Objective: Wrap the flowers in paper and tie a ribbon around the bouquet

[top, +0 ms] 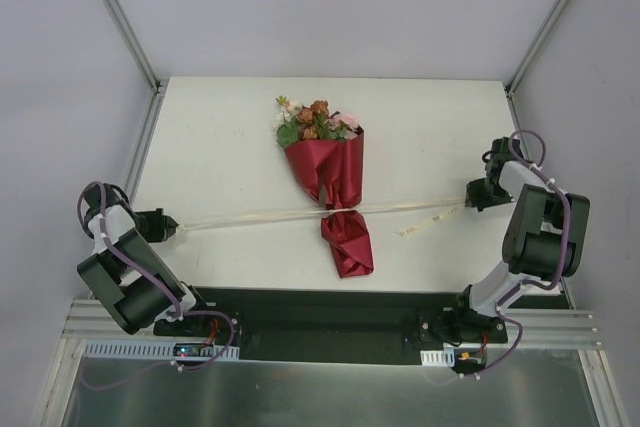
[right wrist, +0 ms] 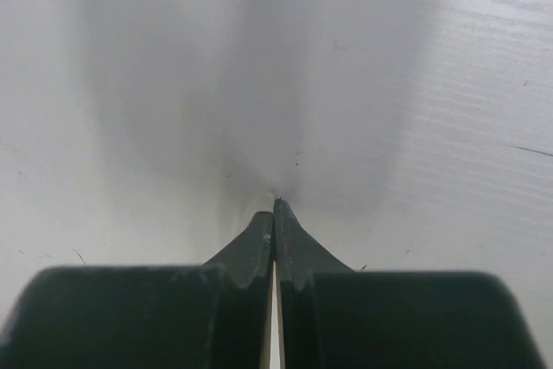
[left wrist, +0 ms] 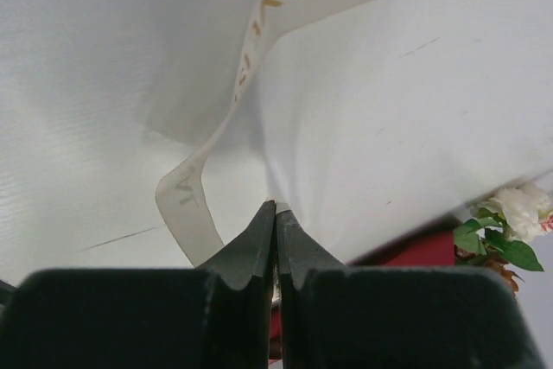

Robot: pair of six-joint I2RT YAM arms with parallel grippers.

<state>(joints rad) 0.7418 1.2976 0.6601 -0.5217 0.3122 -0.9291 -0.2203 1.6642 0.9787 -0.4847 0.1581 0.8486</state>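
The ribbon (top: 250, 218) lies left-to-right across the bouquet (top: 330, 169) on the table (top: 220, 137).

**Robot lab bench, closed in as a test cell**

A white table (top: 220, 147) is sitting between plain pale panels (top: 340, 7), with aluminium posts (top: 119, 17) rising at its far corners (the bare, boxed look of a test rig). A left arm (top: 125, 267) and a right arm (top: 540, 232) are standing bolted to a black plate (top: 320, 322) at the near edge, with aluminium rails (top: 570, 325) running out to either side of it. Purple cables (top: 82, 212) are looping along both arms, and a slotted white cable duct (top: 120, 349) is running below the left base. In both wrist views the same marked white tabletop is filling the frame.
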